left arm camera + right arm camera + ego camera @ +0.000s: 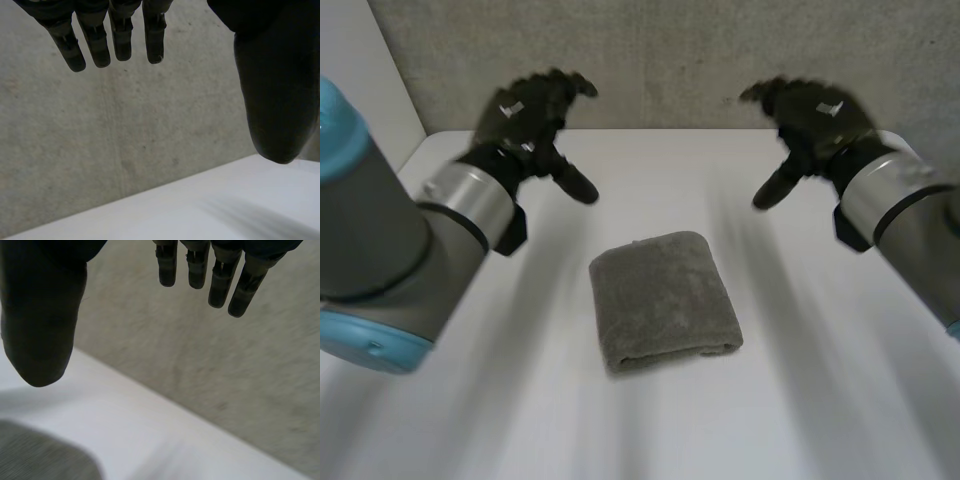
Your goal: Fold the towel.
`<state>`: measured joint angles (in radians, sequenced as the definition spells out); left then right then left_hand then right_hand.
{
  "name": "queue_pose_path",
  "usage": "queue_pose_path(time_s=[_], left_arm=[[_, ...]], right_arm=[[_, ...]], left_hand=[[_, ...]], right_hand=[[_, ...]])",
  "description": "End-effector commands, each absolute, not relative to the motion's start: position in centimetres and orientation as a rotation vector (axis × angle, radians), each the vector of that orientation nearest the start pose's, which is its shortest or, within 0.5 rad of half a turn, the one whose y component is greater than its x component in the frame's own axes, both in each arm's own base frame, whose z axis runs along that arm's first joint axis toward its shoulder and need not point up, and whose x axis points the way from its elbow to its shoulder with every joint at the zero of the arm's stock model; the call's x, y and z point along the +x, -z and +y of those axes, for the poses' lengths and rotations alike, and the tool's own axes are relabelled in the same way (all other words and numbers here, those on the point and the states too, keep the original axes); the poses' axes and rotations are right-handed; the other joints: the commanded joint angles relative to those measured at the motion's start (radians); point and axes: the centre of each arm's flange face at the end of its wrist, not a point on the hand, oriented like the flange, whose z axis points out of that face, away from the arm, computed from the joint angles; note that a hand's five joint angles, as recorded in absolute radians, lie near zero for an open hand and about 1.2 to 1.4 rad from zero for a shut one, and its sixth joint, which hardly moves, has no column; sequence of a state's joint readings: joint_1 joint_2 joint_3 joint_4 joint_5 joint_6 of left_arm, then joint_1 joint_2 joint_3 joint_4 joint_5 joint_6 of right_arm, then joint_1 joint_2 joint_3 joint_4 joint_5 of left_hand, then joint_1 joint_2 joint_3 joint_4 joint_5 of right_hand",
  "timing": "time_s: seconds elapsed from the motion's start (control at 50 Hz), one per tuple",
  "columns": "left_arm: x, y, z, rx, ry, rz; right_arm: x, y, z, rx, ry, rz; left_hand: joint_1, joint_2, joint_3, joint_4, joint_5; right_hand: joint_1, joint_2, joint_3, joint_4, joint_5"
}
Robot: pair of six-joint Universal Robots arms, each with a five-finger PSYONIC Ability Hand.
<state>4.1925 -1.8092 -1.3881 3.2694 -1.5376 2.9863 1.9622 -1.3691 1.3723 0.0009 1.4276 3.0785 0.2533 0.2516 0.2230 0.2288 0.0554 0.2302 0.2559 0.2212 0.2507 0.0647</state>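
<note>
So, left robot hand (pixel 532 115) first: it's spread open, fingers (pixel 92 45) straight and side by side, thumb (pixel 275 100) held well apart from them. It's up in the air above the far-left part of the white counter (pixel 650 190), close to the far edge. In its own wrist view the fingertips and the thumb tip hang free in front of the grey concrete wall (pixel 670 60), with the far edge of the counter running below them.

Right robot hand (pixel 815 115) is pretty much the mirror of that: open and spread, fingers (pixel 220 285) straight, thumb (pixel 42 330) sticking out to the side, well clear of the fingers. It hangs above the far-right part of the counter, also near the far edge. The two robot hands are well apart from each other.

Towel (pixel 665 300) is sitting in the middle of the counter, between the two robot hands and nearer the front edge than either one, touching neither. It's grey-green terry, already folded into a thick, compact, roughly square bundle, turned a little off square to the counter edges. The rounded fold runs along its near side, and you can see the layers stacked there. In the right wrist view a bit of the towel shows on the counter past the thumb tip, clearly apart from it.
</note>
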Motion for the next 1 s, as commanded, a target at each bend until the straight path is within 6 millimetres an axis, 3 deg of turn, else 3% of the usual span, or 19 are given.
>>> queue_pose_path(time_s=[0.02,0.1,0.8,0.94,0.98,1.0], left_arm=[[-28.4,-31.3,-25.6,-0.346,-1.842,-1.899],[-27.4,-31.0,-26.3,-0.315,-1.841,-1.949],[-26.7,-30.3,-27.1,-0.277,-1.847,-1.995],[-26.8,-30.4,-26.9,-0.293,-1.847,-1.973],[-27.2,-30.5,-27.0,-0.332,-1.858,-1.932],[-27.2,-30.5,-27.0,-0.332,-1.858,-1.932]], right_arm=[[26.0,-32.5,-26.7,-0.516,2.054,1.919],[25.8,-32.0,-26.3,-0.517,2.024,1.958],[24.9,-31.5,-26.7,-0.469,2.051,2.029],[26.0,-31.4,-25.9,-0.572,1.981,1.979],[27.0,-30.3,-24.9,-0.726,1.817,1.95],[27.0,-30.3,-24.9,-0.727,1.816,1.95]], left_hand=[[-0.063,-0.062,-0.048,-0.054,-0.04],[-0.063,-0.062,-0.048,-0.054,-0.04],[-0.063,-0.062,-0.048,-0.054,-0.04],[-0.063,-0.062,-0.048,-0.054,-0.04],[-0.063,-0.062,-0.048,-0.054,-0.04],[-0.063,-0.062,-0.048,-0.054,-0.04]], right_hand=[[-0.056,-0.081,-0.047,-0.076,-0.065],[-0.056,-0.081,-0.047,-0.076,-0.065],[-0.056,-0.081,-0.047,-0.076,-0.065],[-0.056,-0.081,-0.047,-0.076,-0.065],[-0.056,-0.081,-0.047,-0.076,-0.065],[-0.056,-0.081,-0.047,-0.076,-0.065]])
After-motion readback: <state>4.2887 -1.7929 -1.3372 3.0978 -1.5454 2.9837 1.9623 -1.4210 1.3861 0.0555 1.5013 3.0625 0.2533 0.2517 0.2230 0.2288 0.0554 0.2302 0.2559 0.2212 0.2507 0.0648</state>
